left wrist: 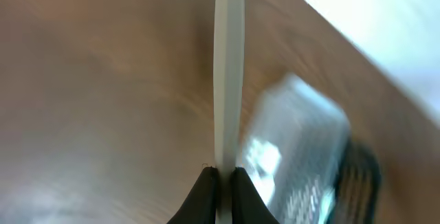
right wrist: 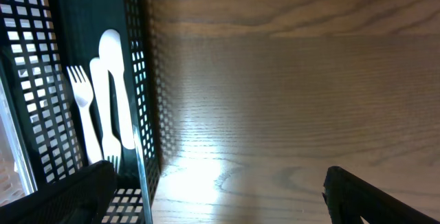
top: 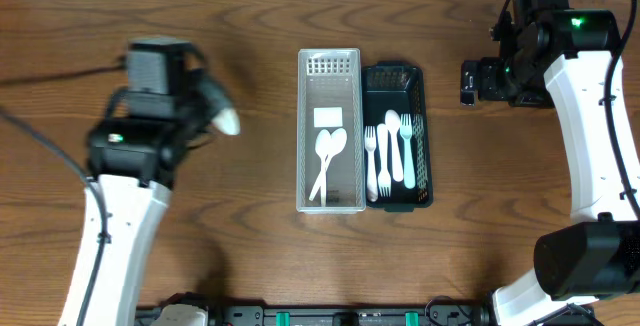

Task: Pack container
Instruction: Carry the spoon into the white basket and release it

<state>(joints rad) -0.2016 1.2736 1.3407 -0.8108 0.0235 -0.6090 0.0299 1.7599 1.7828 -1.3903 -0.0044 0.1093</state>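
The white spoon (top: pixel 222 114) sits out on the left, well apart from the clear tray (top: pixel 301 136) and held above the bare table (top: pixel 250 246). From overhead only its rounded end shows, blurred, and the rest is hidden under the left arm's camera housing. The left wrist view shows its handle edge-on as a thin white strip, cut off at the top of the frame. The left gripper (left wrist: pixel 221 183) has its jaws pressed together on that handle. Behind it the tray and the black basket (left wrist: pixel 359 176) are smeared and hard to read.

The tray lies at the table's centre with two spoons (top: pixel 328 156) inside it and a small white patch above them that I cannot identify. The basket touches its right wall and holds forks (top: pixel 372 161) and other white cutlery side by side. Some pieces overlap, so I cannot tell how many there are.

The right gripper (top: pixel 468 81) hangs just right of the basket's far end with its jaws spread wide and only wood grain between them. Only the two finger tips poke into the bottom of its wrist view.

Open wood runs on both sides of the two containers — wider on the left — and along the near edge.
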